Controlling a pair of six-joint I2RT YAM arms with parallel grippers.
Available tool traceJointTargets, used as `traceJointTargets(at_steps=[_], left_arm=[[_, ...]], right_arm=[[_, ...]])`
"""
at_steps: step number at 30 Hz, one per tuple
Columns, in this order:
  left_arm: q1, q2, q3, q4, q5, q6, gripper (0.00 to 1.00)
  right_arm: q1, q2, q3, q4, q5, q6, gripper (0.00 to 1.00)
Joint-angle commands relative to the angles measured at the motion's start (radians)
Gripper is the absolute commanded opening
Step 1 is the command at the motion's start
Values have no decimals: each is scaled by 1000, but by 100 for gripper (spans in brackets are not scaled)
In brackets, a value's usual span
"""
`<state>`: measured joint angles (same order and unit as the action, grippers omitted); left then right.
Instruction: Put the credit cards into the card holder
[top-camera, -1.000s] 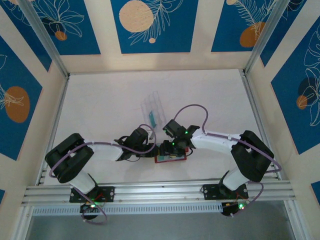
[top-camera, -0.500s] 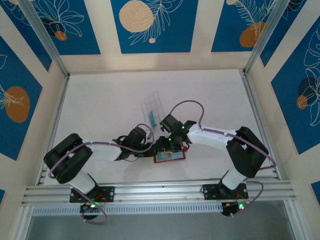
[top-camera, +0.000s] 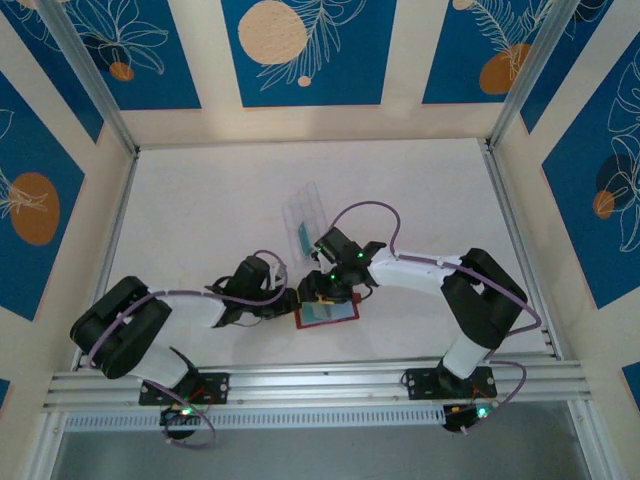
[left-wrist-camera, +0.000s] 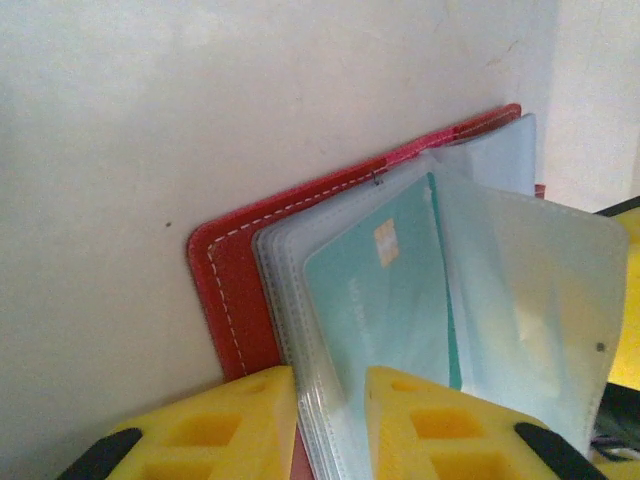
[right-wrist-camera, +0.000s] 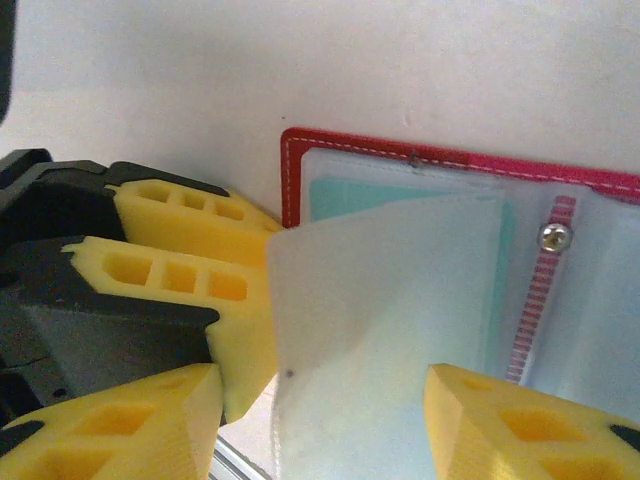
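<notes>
Card holder (left-wrist-camera: 232, 288): open, sleeves' edge between your left gripper's parted fingers, not clamped.
Right gripper (right-wrist-camera: 320, 400): spread wide around a loose sleeve (right-wrist-camera: 385, 300), probably to lift it.
Credit card (left-wrist-camera: 390, 300): sleeved, just past left fingertips.

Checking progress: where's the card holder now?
Top view: the card holder lies open at front centre, the left end effector and right end effector at its left edge.
</notes>
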<state>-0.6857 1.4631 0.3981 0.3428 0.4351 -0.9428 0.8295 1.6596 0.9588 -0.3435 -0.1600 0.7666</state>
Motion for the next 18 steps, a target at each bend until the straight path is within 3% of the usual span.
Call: traceJointTargets(at_steps=[1,8,18], left_arm=[[24,-20,-42,24,85,-36,28],[89,-71,-101,78,112,-94,30],[178,-339,-76,-295,-23,-16,37]], right_arm=[[-3,38,1,26,-5,11,57],[-2,72,-6,63,-30,19,58],[5,160,-38,173,-68,41,59]])
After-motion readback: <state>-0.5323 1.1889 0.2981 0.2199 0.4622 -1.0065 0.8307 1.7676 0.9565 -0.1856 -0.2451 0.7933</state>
